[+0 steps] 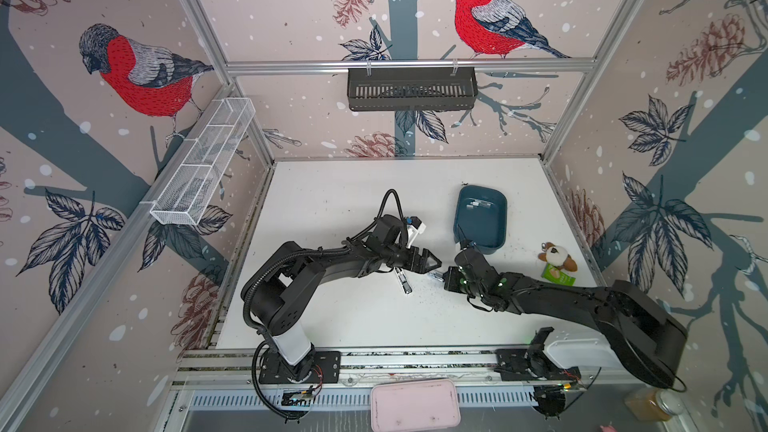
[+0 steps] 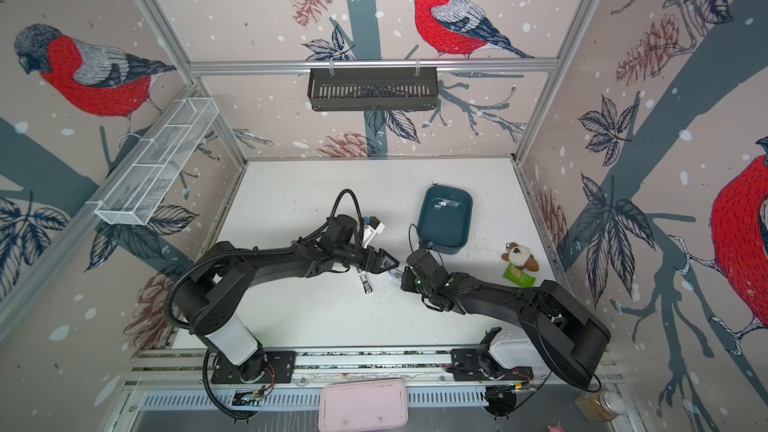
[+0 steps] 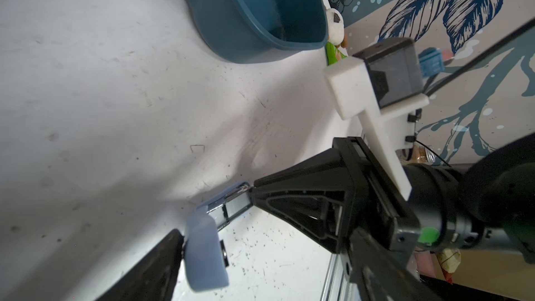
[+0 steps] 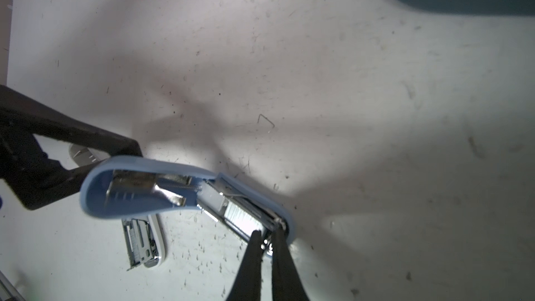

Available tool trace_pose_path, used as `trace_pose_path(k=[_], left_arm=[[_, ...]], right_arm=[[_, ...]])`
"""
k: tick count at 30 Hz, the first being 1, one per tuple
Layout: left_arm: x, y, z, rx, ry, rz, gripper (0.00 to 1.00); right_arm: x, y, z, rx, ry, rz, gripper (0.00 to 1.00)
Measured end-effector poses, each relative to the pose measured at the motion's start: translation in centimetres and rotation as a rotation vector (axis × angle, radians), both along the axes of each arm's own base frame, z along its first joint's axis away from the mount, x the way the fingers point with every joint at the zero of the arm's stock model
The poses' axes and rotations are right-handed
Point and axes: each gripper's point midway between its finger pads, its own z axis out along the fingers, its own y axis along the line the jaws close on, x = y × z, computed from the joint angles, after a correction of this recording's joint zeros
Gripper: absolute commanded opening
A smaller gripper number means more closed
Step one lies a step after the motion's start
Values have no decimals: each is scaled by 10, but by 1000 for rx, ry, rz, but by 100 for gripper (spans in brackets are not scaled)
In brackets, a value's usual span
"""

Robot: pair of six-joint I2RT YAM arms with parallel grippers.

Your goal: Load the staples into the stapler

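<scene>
A light-blue stapler point(image 4: 185, 186) is held just above the white table point(image 1: 332, 317), its cover swung open. A silvery strip of staples point(image 4: 243, 217) lies in its metal channel and also shows in the left wrist view point(image 3: 234, 207). My right gripper point(image 4: 267, 238) is shut on the channel's front end. My left gripper point(image 3: 266, 270) stands wide open around the blue cover point(image 3: 202, 250), with one of its fingers point(image 3: 150, 267) against it. In both top views the two grippers point(image 1: 432, 261) point(image 1: 441, 275) meet at mid-table over the stapler point(image 2: 395, 273).
A second, white stapler point(image 1: 402, 280) lies open on the table just left of the grippers. A teal tray point(image 1: 498, 222) stands behind them. A plush toy point(image 1: 557, 257) and a green pack point(image 1: 559, 278) lie right. Loose single staples point(image 4: 266, 120) and specks dot the table.
</scene>
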Motion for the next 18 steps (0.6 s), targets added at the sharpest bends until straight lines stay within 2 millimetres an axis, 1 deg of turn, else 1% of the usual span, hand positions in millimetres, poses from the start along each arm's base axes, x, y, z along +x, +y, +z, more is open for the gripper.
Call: trace_pose_path(k=[5,9,14,15,16,18], left_arm=[[-11,8,-8,28,38,1,85],[-15,6,-9,27,46,-12,83],[-19,-5,-2,7,58,-38,76],[-21,-8,-1,4,57,-45,74],[-21,-9,0,1,60,-47,69],[-23,-10,-1,1,73,-48,65]], right_arm=[[2,-1,-1,-14,-6,-3,11],[2,-1,-1,-16,-11,3,10],[2,-1,0,-20,-17,13,10],[2,-1,0,-21,-18,14,10],[2,0,0,-19,-20,15,10],[2,0,2,-15,-23,15,10]])
